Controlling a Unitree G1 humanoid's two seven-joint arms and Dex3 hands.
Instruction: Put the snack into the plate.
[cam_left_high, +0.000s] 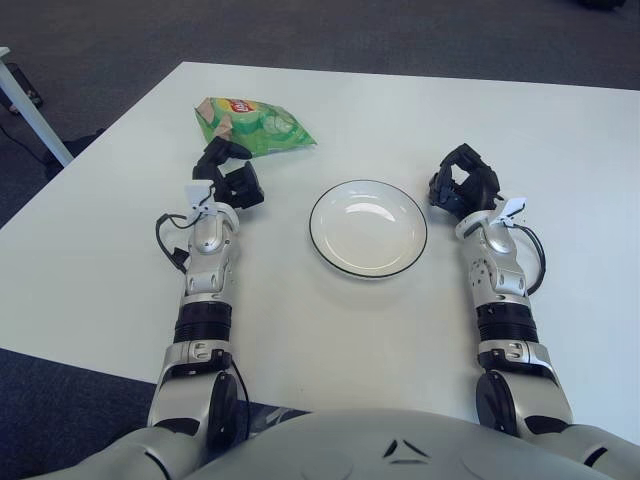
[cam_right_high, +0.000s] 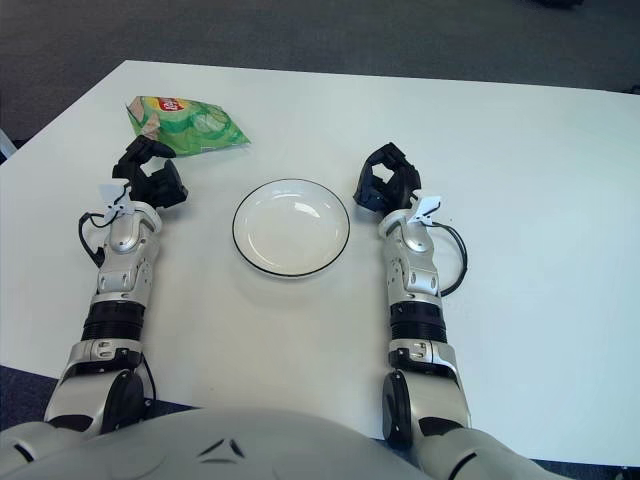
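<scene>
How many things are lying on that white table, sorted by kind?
Snack bags: 1, the green chip bag, just beyond the left hand.
Plates: 1, the white plate, left of the right hand.
Total: 2 things on the table.

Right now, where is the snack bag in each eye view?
Left eye view: snack bag upper left, just beyond the left hand.
Right eye view: same bag nearer the left edge.
Shared landmark: the plate, to the bag's right and nearer the robot.
</scene>
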